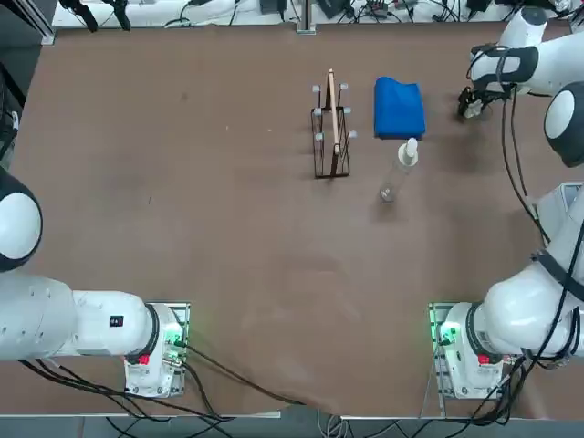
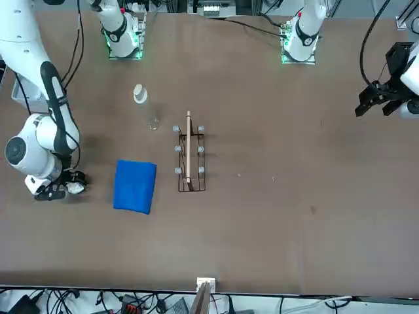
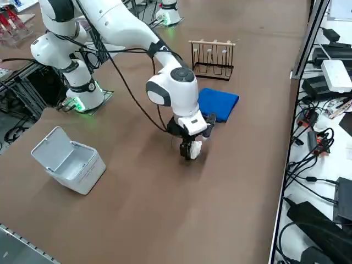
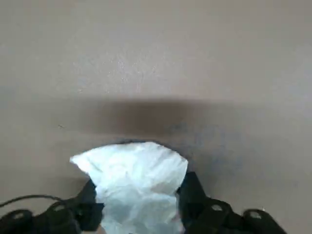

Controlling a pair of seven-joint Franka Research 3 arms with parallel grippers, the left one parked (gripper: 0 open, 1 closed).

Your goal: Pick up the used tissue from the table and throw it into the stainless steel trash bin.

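Where the matte brown table (image 2: 262, 216) meets the right gripper (image 2: 65, 190), black fingers (image 4: 192, 195) pinch the crumpled white used tissue (image 4: 134, 183) at tabletop level; rightward, folded blue cloth (image 2: 135, 186), black wire rack (image 2: 190, 160).

Beyond the far edge in the top view, a tangle of black cables (image 1: 365, 11) over a pale strip. Along the near edge in the front view, more cables (image 2: 124, 302) and a small white bracket (image 2: 205, 285). In the right side view, past the edge on the right, a pale floor strewn with black cords (image 3: 311, 159), a white power strip (image 3: 336, 74) and dark boxes (image 3: 324, 55). At the left there, black metal framing (image 3: 25, 82) around the base mount, lit green. Even, diffuse lighting, soft shadows.
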